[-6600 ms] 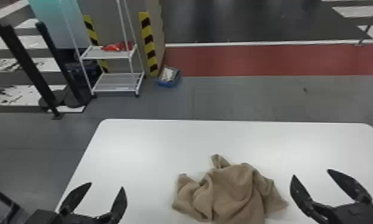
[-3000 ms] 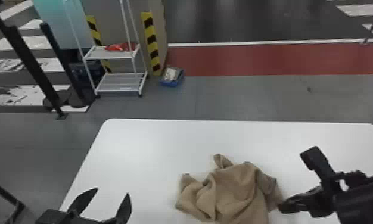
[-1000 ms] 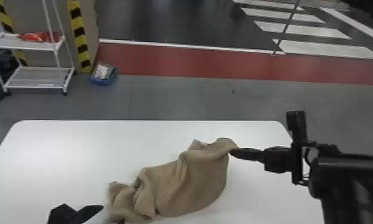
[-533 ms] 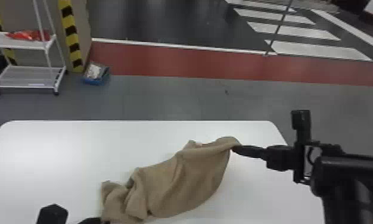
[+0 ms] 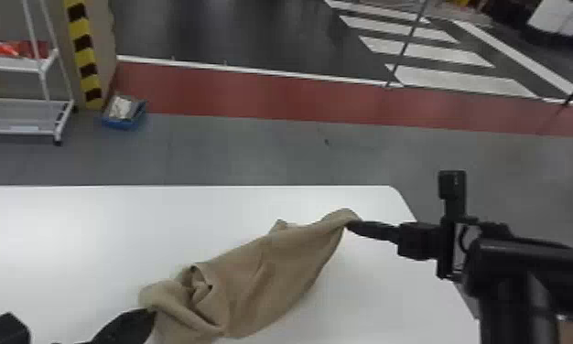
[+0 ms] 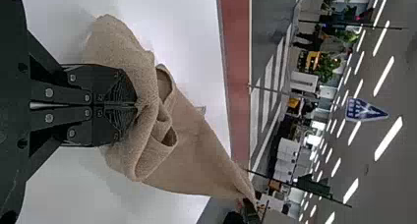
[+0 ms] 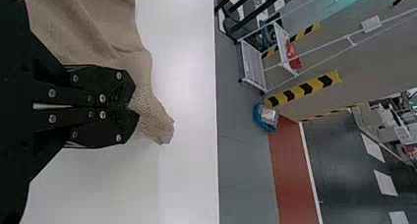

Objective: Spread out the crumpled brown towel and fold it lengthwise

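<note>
Brown towel (image 5: pixel 276 279) (rather creased), between left gripper (image 5: pixel 151 314) and right gripper (image 5: pixel 350 225); pinched by both

No readable text or numbers, blue triangular sign (image 6: pixel 365 110), white marking illegible

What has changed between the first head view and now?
Both grippers, open and off the cloth at first, have closed on it: the right gripper on one end, the left gripper on the other. The brown towel has gone from a heap to a stretched length, its right end drawn rightward and away from the robot. The head view has swung right. Folds remain near the left gripper.
</note>
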